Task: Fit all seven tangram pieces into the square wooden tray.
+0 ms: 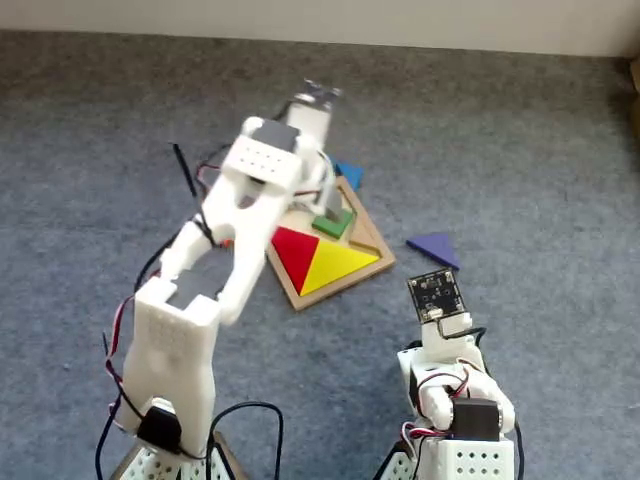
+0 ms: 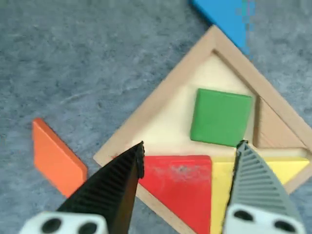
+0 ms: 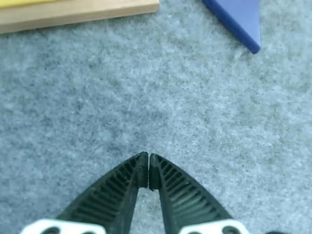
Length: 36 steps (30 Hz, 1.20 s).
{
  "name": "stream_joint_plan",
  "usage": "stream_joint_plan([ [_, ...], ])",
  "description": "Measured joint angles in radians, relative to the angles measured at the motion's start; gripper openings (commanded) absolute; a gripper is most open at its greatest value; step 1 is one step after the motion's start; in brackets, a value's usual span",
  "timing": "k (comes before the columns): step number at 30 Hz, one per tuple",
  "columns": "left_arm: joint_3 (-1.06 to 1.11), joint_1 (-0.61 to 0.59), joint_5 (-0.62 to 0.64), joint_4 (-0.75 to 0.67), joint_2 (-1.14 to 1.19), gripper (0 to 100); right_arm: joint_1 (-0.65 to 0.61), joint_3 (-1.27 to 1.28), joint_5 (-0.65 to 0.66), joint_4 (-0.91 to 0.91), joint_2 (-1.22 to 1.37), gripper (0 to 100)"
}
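The square wooden tray holds a green square, a red triangle and a yellow triangle. My left gripper hangs open above the tray, over the seam between the red triangle and the green square, with nothing between its fingers. An orange parallelogram lies on the carpet beside the tray. A light blue piece lies just beyond the tray's far corner. My right gripper is shut and empty over bare carpet. A dark blue triangle lies ahead of it, near the tray's edge.
In the high view the left arm stretches over the tray and covers its left half. The right arm stays low at the front right, with the dark blue triangle ahead of it, to the right of the tray. Grey carpet surrounds everything.
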Motion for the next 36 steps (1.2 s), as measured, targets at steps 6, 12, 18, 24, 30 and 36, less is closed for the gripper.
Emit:
stream_joint_plan([
  [6,-0.002,-0.031,-0.008,-0.071,0.089,19,0.0,0.0,0.0,0.0,0.0,2.7],
  [12,-0.006,-0.006,-0.084,-0.109,0.144,19,0.0,0.0,0.0,0.0,0.0,2.7],
  [18,-0.008,0.044,-0.089,-0.112,0.144,19,0.0,0.0,0.0,0.0,0.0,2.7],
  [24,-0.008,0.1,-0.087,-0.052,0.144,19,0.0,0.0,0.0,0.0,0.0,2.7],
  [30,-0.008,0.101,-0.087,-0.02,0.127,19,0.0,0.0,0.0,0.0,0.0,2.7],
  [36,-0.008,0.072,-0.064,0.057,0.048,19,0.0,0.0,0.0,0.0,0.0,2.7],
])
